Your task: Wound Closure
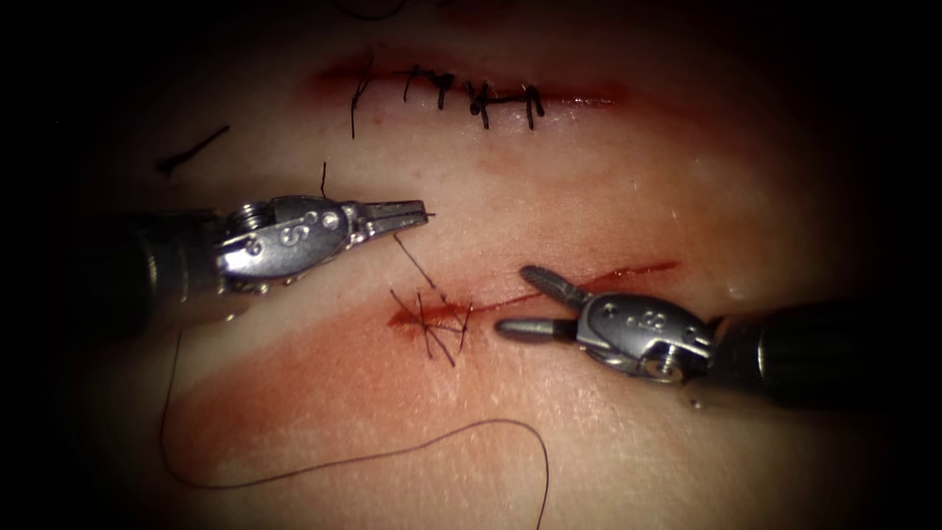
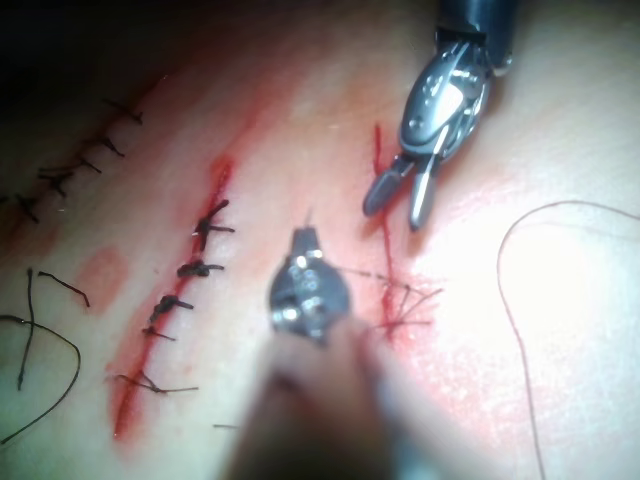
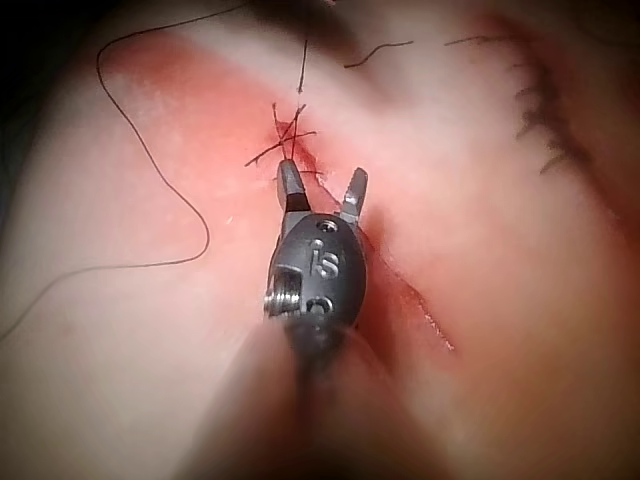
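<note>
The tissue [image 1: 608,422] has an open cut [image 1: 589,282] running across the middle. At the cut's left end sit crossed thread stitches [image 1: 432,319]. My left tool [image 1: 407,211] hovers above and left of them, jaws shut on a thread [image 1: 417,265] that runs taut down to the stitches. My right tool [image 1: 517,300] lies over the cut just right of the stitches, jaws spread wide and holding nothing. The right wrist view shows those open jaws [image 3: 323,178] close to the stitches [image 3: 285,140]. In the left wrist view the right tool [image 2: 395,210] stands open beside the stitches [image 2: 405,305].
An older cut [image 1: 471,93] closed with several dark stitches lies at the back. A long slack thread [image 1: 392,456] loops over the near tissue. A short cut thread end [image 1: 191,152] lies at the far left. Red fluid [image 1: 412,316] stains the cut.
</note>
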Tool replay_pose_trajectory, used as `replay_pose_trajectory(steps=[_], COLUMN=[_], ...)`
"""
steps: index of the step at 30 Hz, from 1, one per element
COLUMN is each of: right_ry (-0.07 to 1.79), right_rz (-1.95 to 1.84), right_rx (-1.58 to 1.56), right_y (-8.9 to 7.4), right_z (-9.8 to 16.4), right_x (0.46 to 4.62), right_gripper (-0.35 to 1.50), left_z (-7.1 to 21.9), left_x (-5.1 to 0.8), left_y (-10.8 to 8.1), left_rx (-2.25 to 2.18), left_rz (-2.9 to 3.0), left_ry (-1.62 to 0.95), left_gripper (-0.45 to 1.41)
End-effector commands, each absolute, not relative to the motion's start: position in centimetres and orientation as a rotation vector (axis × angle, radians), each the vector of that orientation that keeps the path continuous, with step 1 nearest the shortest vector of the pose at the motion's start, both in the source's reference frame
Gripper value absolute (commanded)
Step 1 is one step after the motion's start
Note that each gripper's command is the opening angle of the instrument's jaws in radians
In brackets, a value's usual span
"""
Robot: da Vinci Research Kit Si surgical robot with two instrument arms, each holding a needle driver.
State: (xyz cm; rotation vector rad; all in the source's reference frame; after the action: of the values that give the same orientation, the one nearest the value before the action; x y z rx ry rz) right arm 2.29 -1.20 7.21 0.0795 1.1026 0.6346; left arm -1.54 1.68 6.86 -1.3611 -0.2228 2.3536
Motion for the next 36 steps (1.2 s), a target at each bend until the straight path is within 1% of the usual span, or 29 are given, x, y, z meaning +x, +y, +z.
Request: replay_pose_trajectory(steps=[1,7,16,31,36], right_ry=[1.1,1.107,1.121,1.12,1.117], right_rz=[0.638,0.641,0.64,0.632,0.633], right_rx=[0.082,0.086,0.097,0.103,0.101], right_y=[-1.3,-1.3,-1.2,-1.2,-1.3], right_z=[7.3,7.3,7.3,7.2,7.2], right_x=[2.33,2.54,2.75,2.6,2.54], right_gripper=[1.48,1.48,1.48,1.48,1.48], left_z=[6.9,6.9,6.9,6.8,7.1], left_x=[-1.62,-1.62,-1.27,-0.22,-0.07], left_y=[1.7,1.7,1.7,2.1,2.2], left_rx=[-1.36,-1.36,-1.356,-1.278,-1.26], left_rz=[2.352,2.353,2.35,2.307,2.314], left_ry=[-0.223,-0.222,-0.196,-0.092,-0.063], left_gripper=[-0.45,-0.45,-0.45,-0.45,-0.45])
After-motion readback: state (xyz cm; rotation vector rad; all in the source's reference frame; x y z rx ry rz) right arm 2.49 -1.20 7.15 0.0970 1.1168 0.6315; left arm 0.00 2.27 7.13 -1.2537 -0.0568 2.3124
